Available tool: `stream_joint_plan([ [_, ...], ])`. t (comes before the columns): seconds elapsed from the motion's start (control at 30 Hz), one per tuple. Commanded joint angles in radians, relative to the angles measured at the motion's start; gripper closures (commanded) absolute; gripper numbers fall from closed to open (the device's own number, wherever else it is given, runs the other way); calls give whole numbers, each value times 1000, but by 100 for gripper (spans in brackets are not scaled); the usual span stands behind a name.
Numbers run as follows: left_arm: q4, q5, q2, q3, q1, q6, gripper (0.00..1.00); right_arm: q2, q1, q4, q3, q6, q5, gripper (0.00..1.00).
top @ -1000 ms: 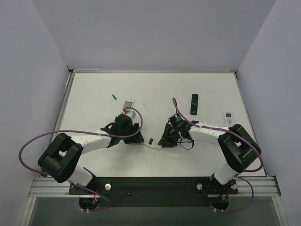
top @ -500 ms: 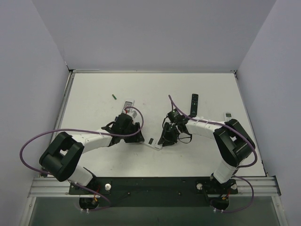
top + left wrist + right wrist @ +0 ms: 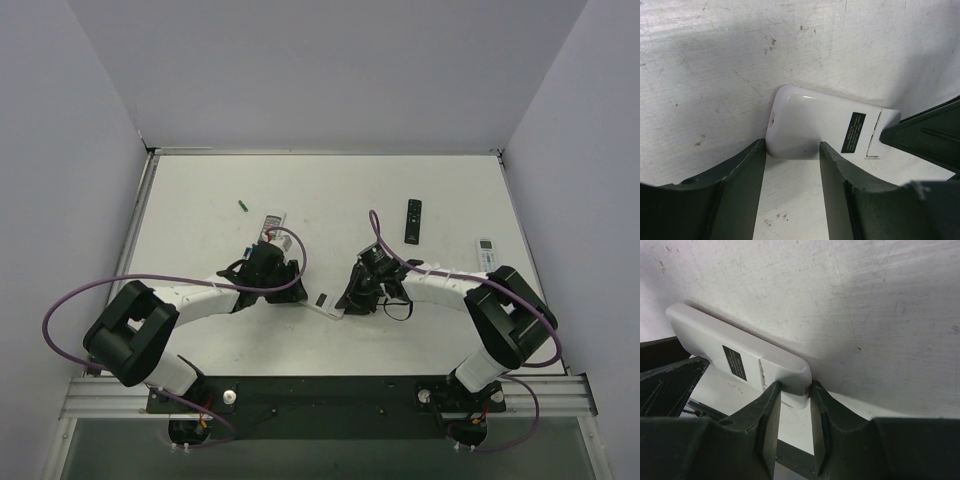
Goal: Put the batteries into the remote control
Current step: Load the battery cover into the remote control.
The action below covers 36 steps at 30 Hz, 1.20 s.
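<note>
The remote control (image 3: 322, 300) lies between my two grippers with its plain white back and small dark label showing (image 3: 856, 132). My left gripper (image 3: 792, 150) is half open around the remote's rounded end, with one fingertip on each side. My right gripper (image 3: 794, 390) is shut on the opposite end (image 3: 790, 375), pinching its thin edge beside the battery cover seam. In the top view the left gripper (image 3: 293, 287) and the right gripper (image 3: 347, 297) face each other across the remote. One green battery (image 3: 242, 206) lies far back on the left. Other batteries are not visible.
A small white remote with a grey face (image 3: 272, 221) lies just behind my left wrist. A slim black remote (image 3: 412, 220) and another white remote (image 3: 486, 252) lie at the back right. Grey walls close in the table (image 3: 200, 190) on three sides.
My right arm's wrist swung back and then returned. The remote stayed between both grippers. My left gripper hardly moved.
</note>
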Motion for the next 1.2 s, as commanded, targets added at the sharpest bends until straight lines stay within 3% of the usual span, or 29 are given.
stream_joint_plan([
  [0.0,31,200,38,-21,-92,-65,44,56,46,120,-47,108,39,83],
  [0.23,43,198,33,-21,-111,-70,44,65,43,151,-28,122,-3,83],
  [0.5,69,185,22,-23,-138,-94,44,85,71,-76,84,42,13,82],
  [0.87,128,172,24,-43,-166,-137,44,87,71,25,55,134,-35,82],
  [1.17,177,250,15,-31,-221,-94,43,107,-18,-8,43,-85,-24,82],
])
